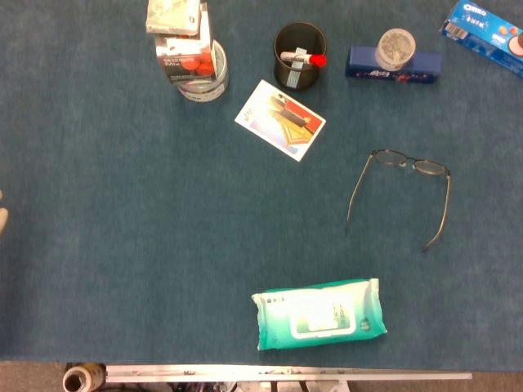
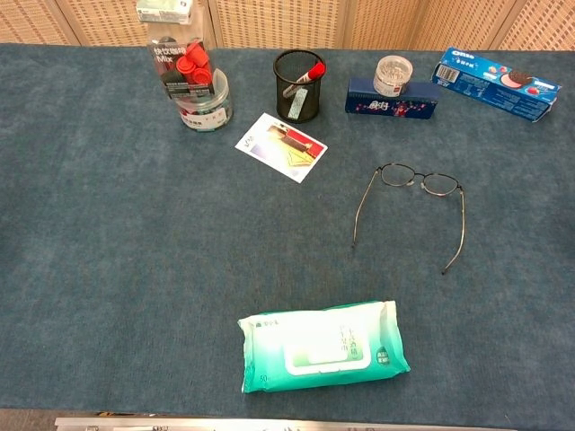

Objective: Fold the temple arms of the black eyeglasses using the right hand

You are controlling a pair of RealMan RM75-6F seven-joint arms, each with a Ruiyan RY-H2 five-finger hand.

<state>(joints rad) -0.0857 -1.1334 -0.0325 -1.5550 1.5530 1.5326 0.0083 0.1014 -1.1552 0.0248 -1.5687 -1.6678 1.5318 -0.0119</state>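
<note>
left hand [image 1: 2, 219]: sliver at left edge, fingers' state indiscernible | right hand: unseen | black eyeglasses [image 1: 400, 196]: right of centre, temples unfolded, untouched

Matt, felt-like blue cloth covers the surface [image 2: 108, 269]. Eyeglasses [image 2: 413, 202]: thin dark wire frame, clear lenses. Wipes pack [image 2: 322, 346], near centre: glossy soft plastic film. Pen holder [image 2: 297, 85], far: black mesh. Card [image 2: 281, 146]: smooth printed paper. Biscuit box [image 2: 494, 83], far right: glossy blue packaging. Far wall [image 2: 269, 18]: light wood-toned panels.
</note>
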